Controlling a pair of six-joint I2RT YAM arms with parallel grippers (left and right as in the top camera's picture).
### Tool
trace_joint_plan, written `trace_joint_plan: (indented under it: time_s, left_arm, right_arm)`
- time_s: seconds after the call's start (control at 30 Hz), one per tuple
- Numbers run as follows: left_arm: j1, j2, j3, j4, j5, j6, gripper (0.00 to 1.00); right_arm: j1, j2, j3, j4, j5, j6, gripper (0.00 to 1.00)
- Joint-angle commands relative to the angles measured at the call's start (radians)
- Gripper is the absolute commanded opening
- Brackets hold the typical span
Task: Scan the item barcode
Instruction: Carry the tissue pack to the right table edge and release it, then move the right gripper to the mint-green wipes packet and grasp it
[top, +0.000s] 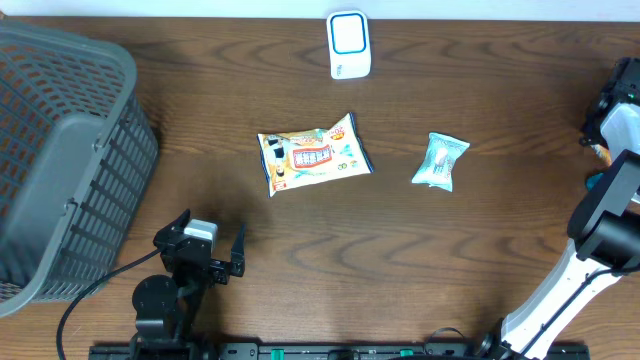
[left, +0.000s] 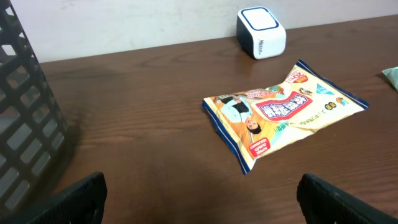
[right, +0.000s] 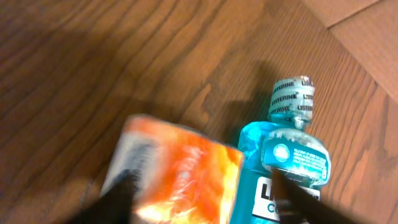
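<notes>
Left gripper raised at near left, jaws spread wide, nothing in them. Snack bag flat in the table's middle, scanner beyond it, apart. Right gripper at far right, fingers parted around a blurred orange packet, seemingly not gripped; mouthwash bottle just beside

Overhead: straight down. Left wrist: forward; shares snack bag, scanner with overhead. Right wrist: close, downward.
</notes>
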Motion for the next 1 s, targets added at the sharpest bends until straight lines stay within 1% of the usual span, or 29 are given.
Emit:
trace_joint_plan:
  time_s: [0.0, 0.1, 0.13, 0.17, 0.33, 0.4, 0.47, 0.57, 0.63, 0.73, 0.8, 0.83, 0.87, 0.9, 0.97]
  left_arm:
    - [0.005, -0.005, -0.016, -0.022, 0.013, 0.017, 0.98]
    - [0.005, -0.005, -0.016, -0.022, 0.013, 0.017, 0.98]
    - [0.005, -0.005, -0.016, -0.022, 0.013, 0.017, 0.98]
    - [0.005, -0.005, -0.016, -0.022, 0.013, 0.017, 0.98]
    - [0.005, -0.005, -0.016, -0.022, 0.013, 0.017, 0.98]
    - [0.005, -0.005, -0.016, -0.022, 0.013, 0.017, 0.98]
    - [0.005, -0.005, -0.016, -0.022, 0.013, 0.017, 0.98]
    - [0.005, -0.005, -0.016, -0.022, 0.013, 0.017, 0.98]
    - [0.005, -0.005, -0.016, -0.022, 0.013, 0.017, 0.98]
    - [0.005, -0.005, -0.016, -0.022, 0.013, 0.017, 0.98]
    - [0.005, -0.005, -0.016, -0.022, 0.013, 0.017, 0.98]
    - [0.005, -0.005, -0.016, -0.022, 0.013, 0.017, 0.98]
    - [0.005, -0.005, -0.016, -0.022, 0.013, 0.017, 0.98]
    - [0.005, -0.005, -0.016, -0.022, 0.013, 0.017, 0.98]
    - [0.005, -0.005, -0.016, -0.022, 0.013, 0.017, 0.98]
  right_arm:
    - [0.006, -0.122, 0.000, 0.003, -0.016, -0.043, 0.99]
    - [0.013, -0.246, 0.000, -0.005, -0.118, -0.043, 0.99]
    - [0.016, -0.324, 0.000, -0.021, -0.240, -0.043, 0.99]
    - [0.018, -0.367, 0.000, -0.034, -0.322, -0.042, 0.99]
    - [0.030, -0.597, 0.000, -0.102, -0.957, -0.019, 0.99]
    - [0.040, -0.665, 0.000, -0.105, -1.142, -0.019, 0.99]
    - [0.056, -0.718, 0.000, -0.119, -1.268, -0.019, 0.99]
    - [0.100, -0.769, 0.000, -0.168, -1.375, -0.019, 0.99]
    - [0.139, -0.791, 0.000, -0.233, -1.410, -0.016, 0.99]
    - [0.205, -0.797, -0.001, -0.363, -1.406, -0.031, 0.99]
    - [0.252, -0.786, -0.002, -0.430, -1.384, -0.057, 0.99]
    - [0.286, -0.777, -0.002, -0.468, -1.341, -0.068, 0.99]
    - [0.321, -0.768, -0.002, -0.499, -1.269, -0.069, 0.99]
    - [0.413, -0.747, -0.002, -0.555, -1.040, -0.048, 0.99]
    - [0.513, -0.719, -0.003, -0.601, -0.793, 0.042, 0.98]
